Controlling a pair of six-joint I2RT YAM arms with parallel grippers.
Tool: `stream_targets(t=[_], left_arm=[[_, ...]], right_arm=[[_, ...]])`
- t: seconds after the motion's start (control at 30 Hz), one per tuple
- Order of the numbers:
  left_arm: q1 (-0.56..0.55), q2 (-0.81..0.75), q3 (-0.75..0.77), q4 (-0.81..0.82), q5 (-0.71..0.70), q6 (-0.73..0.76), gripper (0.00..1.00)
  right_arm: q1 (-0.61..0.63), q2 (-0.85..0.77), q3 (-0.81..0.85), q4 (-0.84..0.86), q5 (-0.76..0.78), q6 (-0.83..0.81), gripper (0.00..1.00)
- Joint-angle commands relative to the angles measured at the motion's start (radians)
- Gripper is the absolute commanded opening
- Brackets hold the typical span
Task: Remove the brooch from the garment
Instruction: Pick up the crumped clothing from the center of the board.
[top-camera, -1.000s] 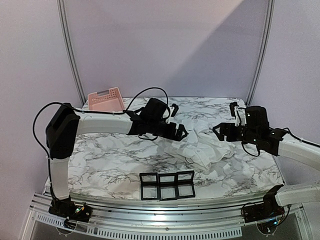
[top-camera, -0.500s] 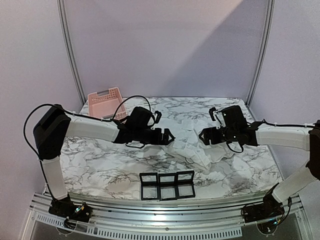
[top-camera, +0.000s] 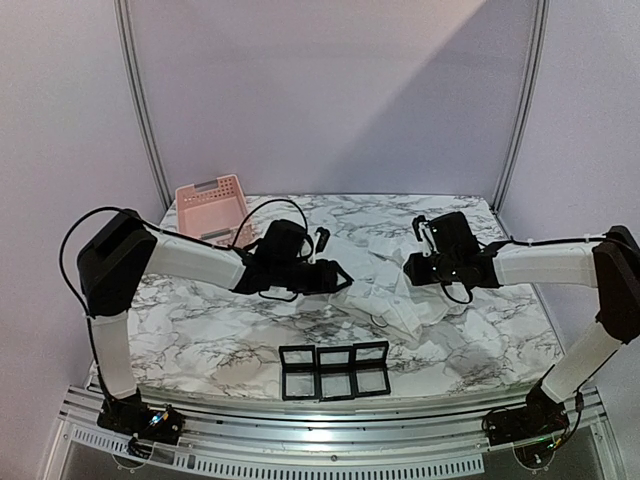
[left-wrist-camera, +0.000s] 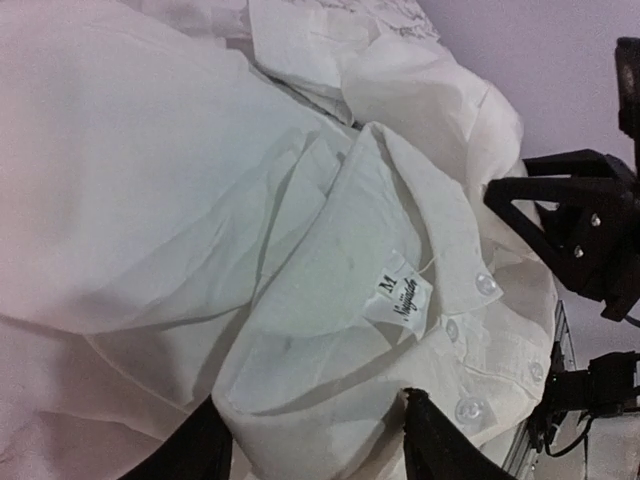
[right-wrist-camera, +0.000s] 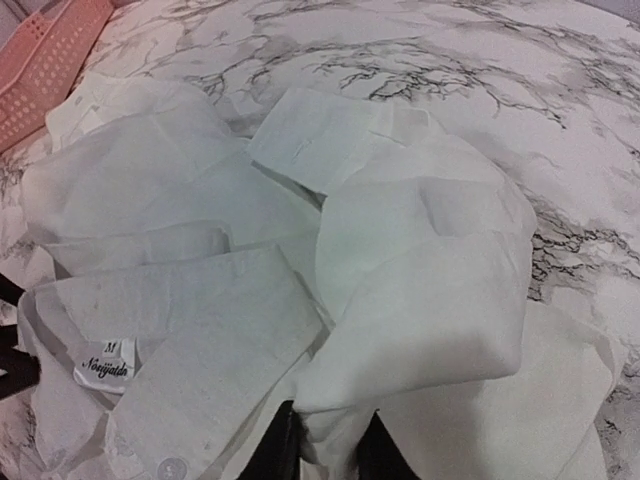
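Observation:
The garment (top-camera: 400, 300) lies crumpled on the marble table, right of centre. My left gripper (top-camera: 340, 277) reaches in from the left. In the left wrist view its fingers (left-wrist-camera: 440, 440) stand either side of a thick fold of the collar (left-wrist-camera: 330, 330), touching it, near the "M" label (left-wrist-camera: 405, 295). My right gripper (top-camera: 410, 270) comes from the right. In the right wrist view this gripper (right-wrist-camera: 330, 450) pinches a narrow bunched fold of the garment (right-wrist-camera: 420, 320). The brooch is hidden in every view.
A pink basket (top-camera: 212, 198) stands at the table's back left, also seen as the basket (right-wrist-camera: 45, 60) in the right wrist view. Three black open boxes (top-camera: 335, 370) sit in a row near the front edge. The other arm's gripper (left-wrist-camera: 580, 230) shows beyond the collar.
Both arms swung to the left and down onto the garment. The two grippers, open before, have closed onto folds of fabric, the right one much narrower than the left.

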Motion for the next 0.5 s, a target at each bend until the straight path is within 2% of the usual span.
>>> stream_targets(t=[0.0, 0.07, 0.17, 0.33, 0.47], left_arm=[[-0.005, 0.039, 0.036, 0.021, 0.058, -0.007, 0.44], [-0.007, 0.037, 0.049, 0.020, 0.082, -0.008, 0.24], [0.005, 0.006, 0.083, -0.034, 0.075, 0.028, 0.00], [0.049, -0.120, 0.223, -0.264, -0.017, 0.185, 0.00], [0.068, -0.242, 0.425, -0.445, -0.160, 0.368, 0.00]], right_arm=[[0.004, -0.026, 0.019, -0.009, 0.109, 0.027, 0.10], [0.005, -0.057, 0.025, -0.031, 0.162, 0.039, 0.02], [0.005, -0.138, 0.053, -0.075, 0.206, 0.049, 0.00], [0.005, -0.298, 0.147, -0.156, 0.330, -0.005, 0.00], [0.004, -0.421, 0.248, -0.178, 0.473, -0.088, 0.00]])
